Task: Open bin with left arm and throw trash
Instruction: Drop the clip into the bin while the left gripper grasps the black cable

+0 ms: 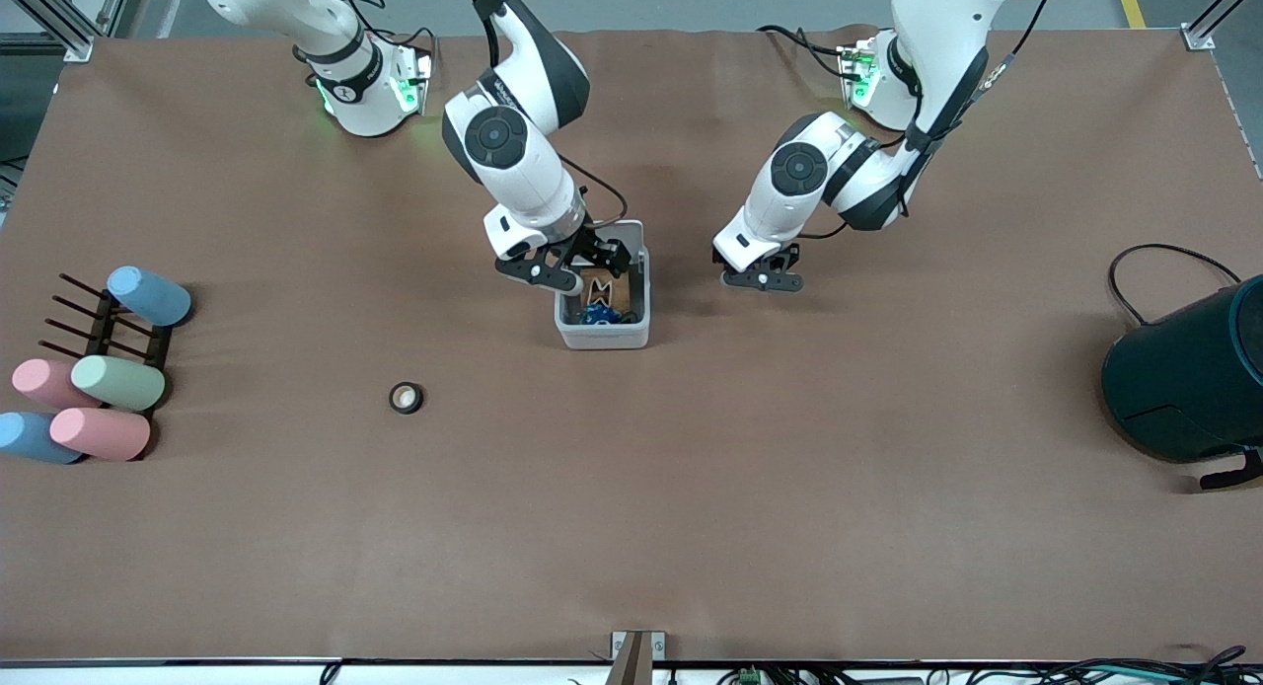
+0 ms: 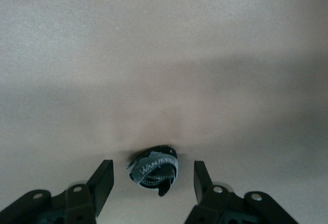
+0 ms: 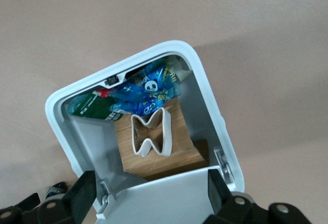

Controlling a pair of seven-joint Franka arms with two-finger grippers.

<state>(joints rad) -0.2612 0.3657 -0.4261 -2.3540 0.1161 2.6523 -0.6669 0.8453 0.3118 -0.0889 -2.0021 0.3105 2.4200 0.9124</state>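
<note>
The right gripper (image 1: 584,273) is hanging spread and empty over the open small white plastic bin (image 1: 603,333) mid-table, a white hourglass-shaped frame (image 3: 150,133) lying inside. The left gripper (image 2: 152,180) is straddling, not gripping, a crumpled black lump (image 2: 154,168) beside the bin. A skewed pinch could flick it away. A black ring with pale centre (image 1: 406,398) is lying toward the front edge.
</note>
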